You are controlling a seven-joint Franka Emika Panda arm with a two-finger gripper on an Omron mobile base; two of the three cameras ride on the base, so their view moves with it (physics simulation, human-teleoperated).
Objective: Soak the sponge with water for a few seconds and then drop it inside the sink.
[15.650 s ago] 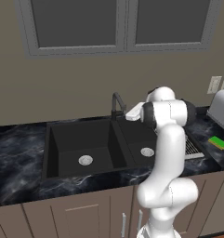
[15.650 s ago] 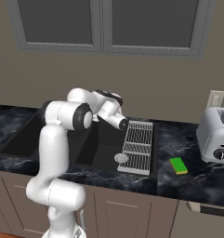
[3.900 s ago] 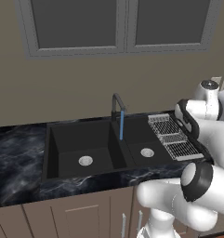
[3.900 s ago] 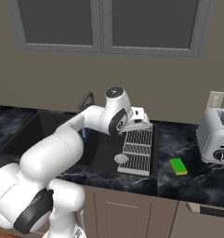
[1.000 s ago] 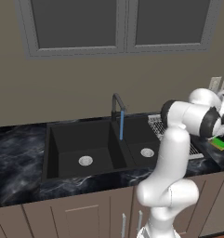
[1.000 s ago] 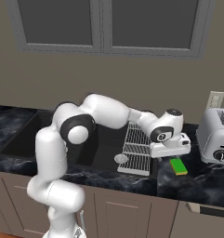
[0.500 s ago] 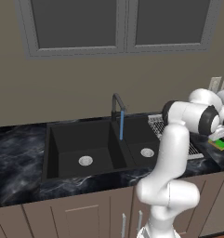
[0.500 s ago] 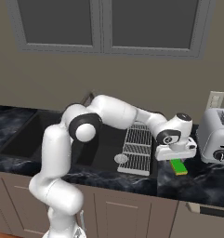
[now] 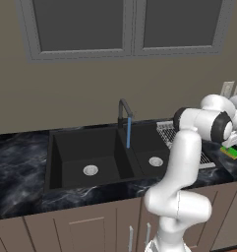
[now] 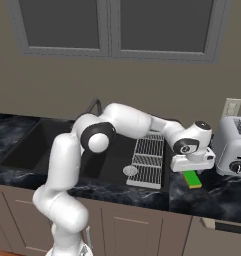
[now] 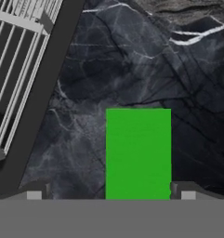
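The gripper (image 11: 111,194), jaws spread wide and grasping nothing, is positioned over the sponge (image 11: 138,153); lying toward 3 o'clock, the sponge could be clipped.

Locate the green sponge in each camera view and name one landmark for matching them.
Left base view: sponge at far right edge, under the hand.
Right base view: sponge lower right, beside the toaster.
Hand view: sponge bottom centre.
Shared landmark: wire drying rack, alongside the sponge.
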